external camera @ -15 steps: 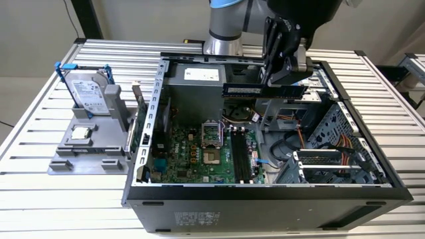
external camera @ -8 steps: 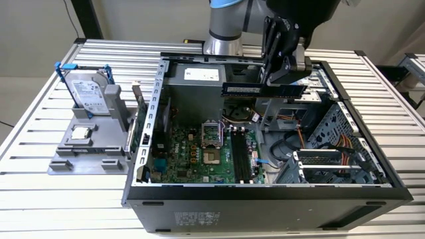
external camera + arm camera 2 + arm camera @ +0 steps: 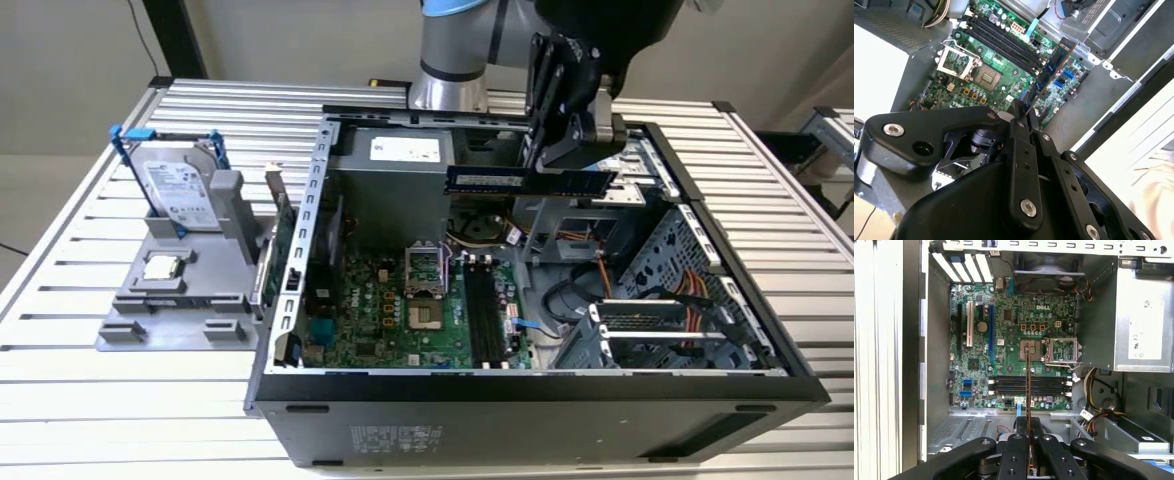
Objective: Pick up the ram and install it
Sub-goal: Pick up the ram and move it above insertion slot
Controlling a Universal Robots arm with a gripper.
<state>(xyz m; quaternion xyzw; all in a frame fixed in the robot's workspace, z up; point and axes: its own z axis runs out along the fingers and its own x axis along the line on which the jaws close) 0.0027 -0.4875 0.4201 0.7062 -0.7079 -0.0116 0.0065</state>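
Table (image 3: 80, 420): ribbed silver metal slats, running from 7 round to 4 o'clock in the exterior view.
Wall (image 3: 294, 35): plain pale grey, 11 to 12 o'clock.
Post (image 3: 178, 40): dark, upright, 11 o'clock, against the wall.
Floor (image 3: 40, 175): pale beige, 9 o'clock, past the table edge.
Second table (image 3: 834, 135): slatted, 2 o'clock.
Light: bright, even, with a soft sheen on the slats.

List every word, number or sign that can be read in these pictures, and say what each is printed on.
Hard drive label: print too small to read.
Power supply sticker: symbols and print, too blurred to read.
Ram stick sticker: too small to read.
Motherboard: a white maker's mark, "DELL", and fine print too small to read.
Computer case outer label: too small to read.
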